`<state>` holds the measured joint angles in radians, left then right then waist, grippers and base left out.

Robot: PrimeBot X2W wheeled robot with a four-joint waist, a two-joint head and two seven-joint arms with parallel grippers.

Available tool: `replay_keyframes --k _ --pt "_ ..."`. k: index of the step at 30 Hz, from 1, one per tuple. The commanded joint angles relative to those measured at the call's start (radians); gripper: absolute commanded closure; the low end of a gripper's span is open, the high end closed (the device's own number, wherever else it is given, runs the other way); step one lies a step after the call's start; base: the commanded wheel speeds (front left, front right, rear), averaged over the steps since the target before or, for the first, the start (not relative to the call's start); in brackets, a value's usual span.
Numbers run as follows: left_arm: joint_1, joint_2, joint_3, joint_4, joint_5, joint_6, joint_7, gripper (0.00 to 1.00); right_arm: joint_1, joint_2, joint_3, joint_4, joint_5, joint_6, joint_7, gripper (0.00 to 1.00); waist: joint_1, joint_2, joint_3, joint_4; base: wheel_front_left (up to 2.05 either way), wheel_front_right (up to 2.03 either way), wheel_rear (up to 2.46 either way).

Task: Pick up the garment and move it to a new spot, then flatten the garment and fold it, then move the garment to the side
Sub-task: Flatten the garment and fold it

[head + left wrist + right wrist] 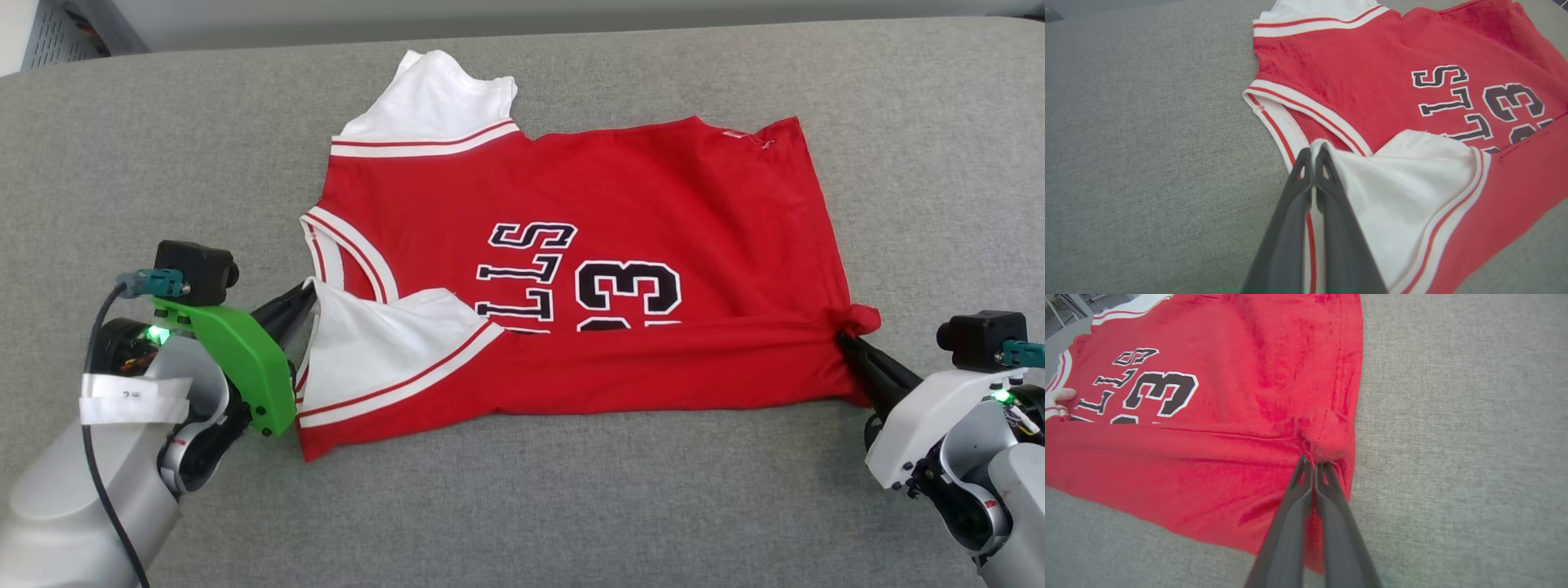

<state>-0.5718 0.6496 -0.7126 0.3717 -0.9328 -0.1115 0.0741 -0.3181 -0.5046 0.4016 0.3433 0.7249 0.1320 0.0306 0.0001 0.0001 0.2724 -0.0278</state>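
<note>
The garment (pixel 620 204), a small red jersey shirt with white short sleeves and black "BULLS 23" print, lies on the grey woven fabric surface (pixel 571 506). It stretches lengthwise between your jaws, neck toward the left gripper (pixel 309 298) and hem toward the right gripper (pixel 845 339). Its near edge is folded over the print. Your left jaws pinch the near white sleeve (pixel 375 343), and your right jaws pinch a bunched hem corner (pixel 859 318).

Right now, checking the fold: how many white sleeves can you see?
2. The far sleeve sticks out; the near sleeve is folded over the garment's print, pinched by the left gripper.
</note>
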Motion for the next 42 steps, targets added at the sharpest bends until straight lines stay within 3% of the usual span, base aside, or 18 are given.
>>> replay_keyframes --k 1,2,11,14,19,25,28,33,42 --pt "-0.025 -0.018 -0.007 0.035 0.026 -0.002 -0.021 0.00 -0.019 0.007 0.001 0.017 -0.009 -0.001 0.002 0.24 -0.0001 -0.0001 -0.004 -0.001 0.00 0.00 0.00" --pt "-0.030 -0.027 -0.008 0.057 0.036 0.003 -0.035 0.00 -0.022 0.010 -0.002 0.026 -0.014 -0.001 -0.001 0.00 -0.0001 -0.0001 -0.007 -0.001 0.00 0.00 0.00" --pt "-0.011 -0.111 0.031 0.195 0.026 0.051 -0.184 0.00 -0.020 0.022 -0.031 0.069 -0.052 -0.001 0.005 0.00 -0.0001 -0.0001 -0.095 -0.003 0.00 0.00 0.00" --pt "0.023 -0.130 0.043 0.186 -0.004 0.067 -0.188 0.00 -0.003 0.014 -0.041 0.052 -0.066 -0.001 0.018 0.00 -0.0001 -0.0001 -0.125 0.003 0.00 0.00 0.00" --pt "0.111 -0.137 0.054 0.069 -0.044 0.145 -0.165 0.00 0.058 0.006 -0.071 -0.032 -0.071 -0.001 0.113 0.00 -0.0001 -0.0001 -0.166 0.017 0.00 0.00 0.00" --pt "0.223 -0.102 0.035 -0.119 -0.060 0.257 -0.086 0.00 0.139 0.006 -0.140 -0.137 -0.114 -0.001 0.245 0.00 -0.0001 -0.0001 -0.175 0.022 0.00 0.00 0.00" --pt "0.259 -0.050 -0.006 -0.199 -0.005 0.329 -0.037 0.00 0.178 0.031 -0.194 -0.215 -0.121 -0.001 0.316 0.00 -0.0001 -0.0001 -0.163 0.020 0.00 0.00 0.00" --pt "0.294 -0.013 -0.019 -0.279 0.012 0.420 0.023 0.00 0.242 0.075 -0.292 -0.333 -0.180 -0.001 0.454 0.00 -0.0001 -0.0001 -0.129 0.013 0.00 0.00 0.00" --pt "0.295 0.017 -0.041 -0.266 0.033 0.484 0.094 0.00 0.284 0.160 -0.371 -0.503 -0.260 -0.001 0.600 0.00 -0.0001 -0.0001 -0.075 -0.007 0.00 0.00 0.00"
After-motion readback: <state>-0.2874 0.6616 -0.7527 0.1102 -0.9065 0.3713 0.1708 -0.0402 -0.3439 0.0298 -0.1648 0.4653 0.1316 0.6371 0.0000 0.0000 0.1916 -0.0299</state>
